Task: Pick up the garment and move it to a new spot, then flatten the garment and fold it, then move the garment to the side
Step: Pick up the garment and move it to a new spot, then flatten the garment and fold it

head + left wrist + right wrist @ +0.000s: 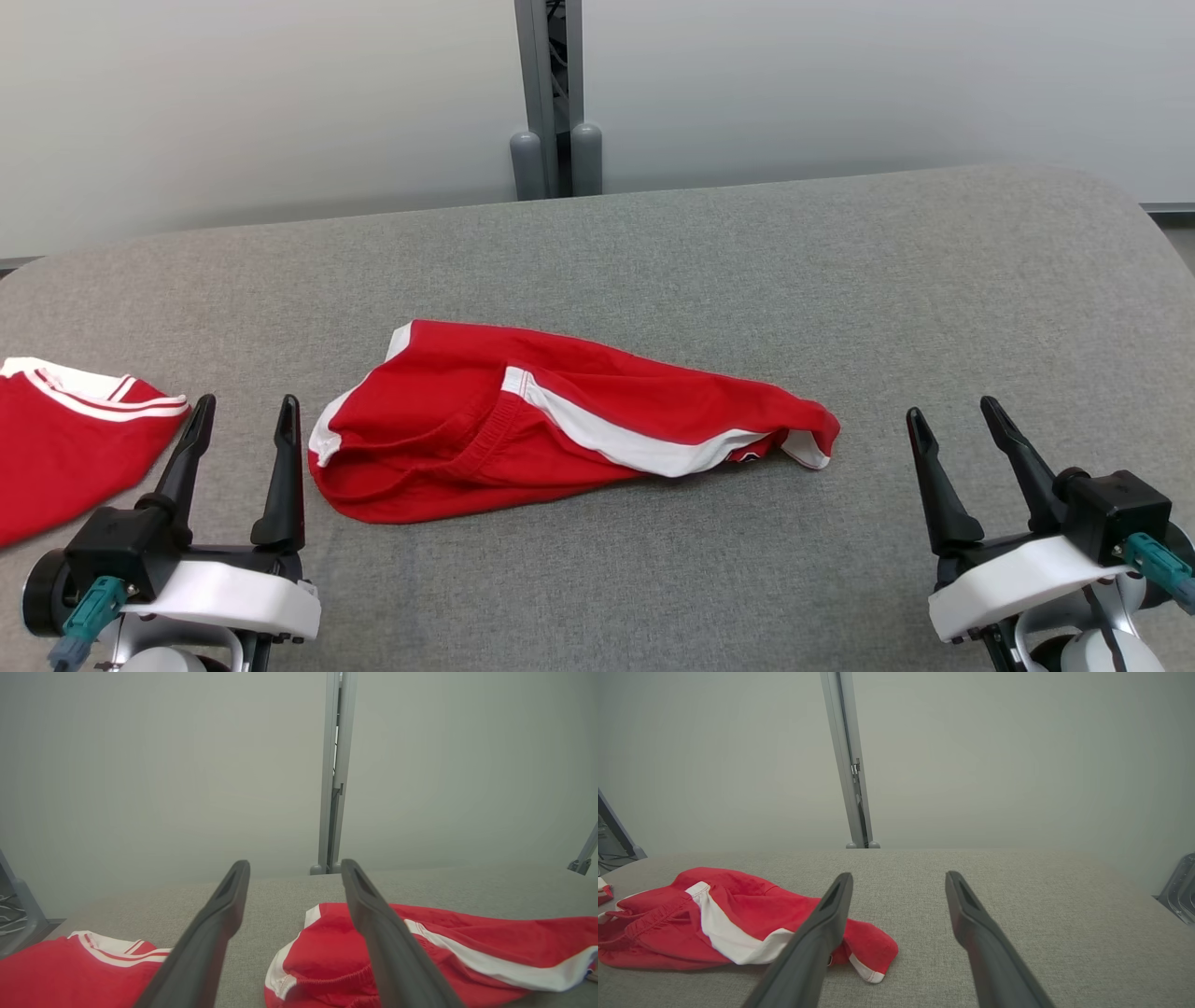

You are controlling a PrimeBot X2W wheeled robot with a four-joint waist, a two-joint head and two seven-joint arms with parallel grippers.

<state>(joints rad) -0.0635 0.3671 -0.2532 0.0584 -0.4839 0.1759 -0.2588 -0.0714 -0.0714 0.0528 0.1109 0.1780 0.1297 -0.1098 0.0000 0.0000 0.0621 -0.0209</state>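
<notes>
The garment (523, 420) is a pair of red shorts with white side stripes, lying crumpled on the grey table (709, 271) in the middle of the head view; it also appears as red shorts (448, 956) and red shorts (714, 919) in the wrist views. My left gripper (245, 403) stands open at the lower left, just left of the shorts' waistband and apart from it. At the lower right my right gripper (952, 409) is open, a short way right of the shorts' leg end. Nothing is between either pair of fingers.
A second red garment with white trim (65, 429) lies at the table's left edge, left of my left gripper. A grey post (551, 93) stands behind the table against a pale wall. The table's far edge runs along that wall.
</notes>
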